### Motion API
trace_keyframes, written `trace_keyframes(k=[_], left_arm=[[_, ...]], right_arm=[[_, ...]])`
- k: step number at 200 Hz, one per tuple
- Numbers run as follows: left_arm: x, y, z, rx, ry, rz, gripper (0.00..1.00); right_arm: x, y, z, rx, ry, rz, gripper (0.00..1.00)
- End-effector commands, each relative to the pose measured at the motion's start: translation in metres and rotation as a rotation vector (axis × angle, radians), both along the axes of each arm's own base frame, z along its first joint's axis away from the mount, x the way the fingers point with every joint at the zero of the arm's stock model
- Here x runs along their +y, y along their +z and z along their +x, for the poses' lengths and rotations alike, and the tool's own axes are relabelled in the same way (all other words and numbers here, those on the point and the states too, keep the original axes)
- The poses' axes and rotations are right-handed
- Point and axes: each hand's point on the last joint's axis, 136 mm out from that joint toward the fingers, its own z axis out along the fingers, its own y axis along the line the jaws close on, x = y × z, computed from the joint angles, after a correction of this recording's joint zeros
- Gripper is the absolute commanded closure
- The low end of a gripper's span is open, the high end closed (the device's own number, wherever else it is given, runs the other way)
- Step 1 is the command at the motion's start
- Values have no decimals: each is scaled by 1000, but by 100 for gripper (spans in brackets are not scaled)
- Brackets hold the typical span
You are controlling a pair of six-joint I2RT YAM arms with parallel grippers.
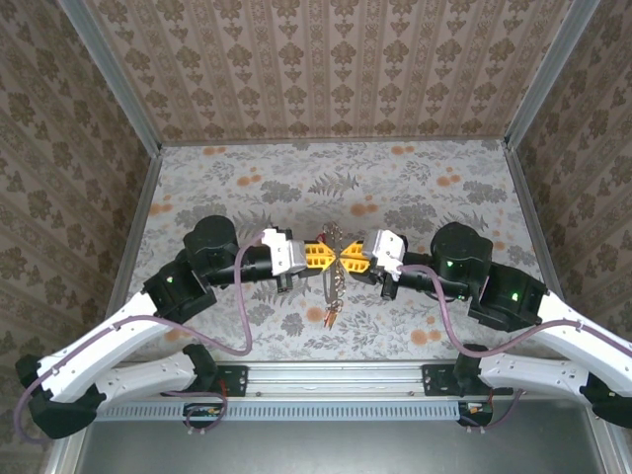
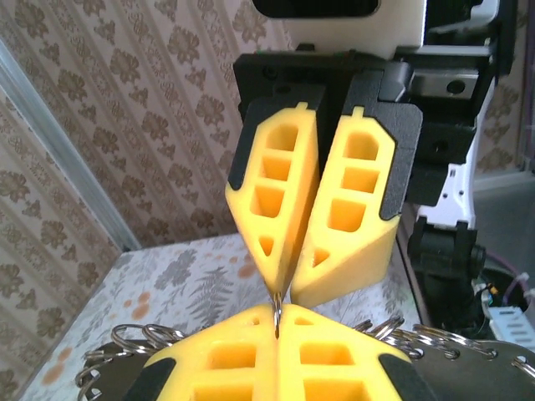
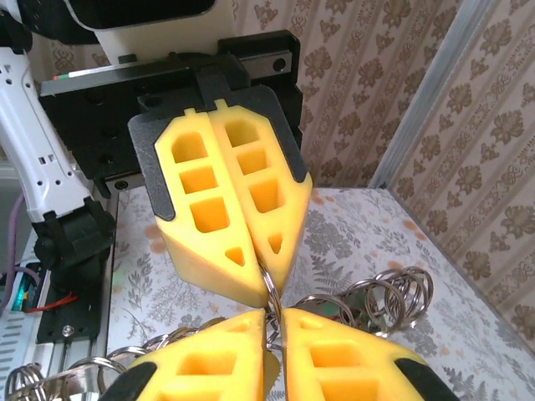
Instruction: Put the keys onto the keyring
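The left gripper [image 1: 330, 256] is fully closed, its yellow fingers [image 2: 226, 355] pressed flat together. A thin grey wire of the keyring [image 2: 276, 319] is pinched in the seam at their tips. The right gripper [image 1: 347, 256] points straight at it, tip to tip, the two nearly touching. From the right wrist, that gripper's own fingers [image 3: 334, 355] stand a narrow slit apart with the same wire running into the slit. Whether the pads press on the wire cannot be told.

The keyring is held up off the counter [image 1: 425, 188] between the two grippers. Just past the tips on either side, small split rings [image 3: 393, 291] fan out from it, some to the left gripper's left and some to its right. Seen from above, the loop and its short chain hang from the meeting point toward the arm bases. The keys [image 1: 331, 315] are bunched at the lower end, just beneath and nearer the bases than both grippers. One reddish tag shows among them, and the rest are too small to tell apart.

The floral counter spreads out around the grippers, and patterned wallpaper walls [image 1: 326, 59] rise beyond it.
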Motion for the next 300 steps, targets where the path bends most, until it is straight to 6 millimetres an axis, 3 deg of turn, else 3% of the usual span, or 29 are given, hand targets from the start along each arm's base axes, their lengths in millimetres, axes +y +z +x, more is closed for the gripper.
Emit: trace_keyframes(k=[1,49,87,123,151,214,256,300], left_arm=[[4,41,-16,-31,-96,-173,100],[10,48,-20,-23,-139,-248,100],[11,35,4,16,-22,-185,100],[25,-7,37,103,146,-44,100],[36,-53,63,196,280,98,100],[40,-160,109,398,473,425,100],[26,-225,133,492,514,571,100],[-6,-262,145,536,484,628,100]], right_arm=[[9,0,-9,29,66,19,87],[8,1,-8,28,54,19,86],[-3,4,2,10,-30,37,77],[-22,-2,17,2,-156,45,64],[-34,-15,31,22,-253,33,54],[-64,-78,89,233,-508,23,23],[-88,-104,111,323,-637,32,17],[-112,-126,119,355,-738,67,15]])
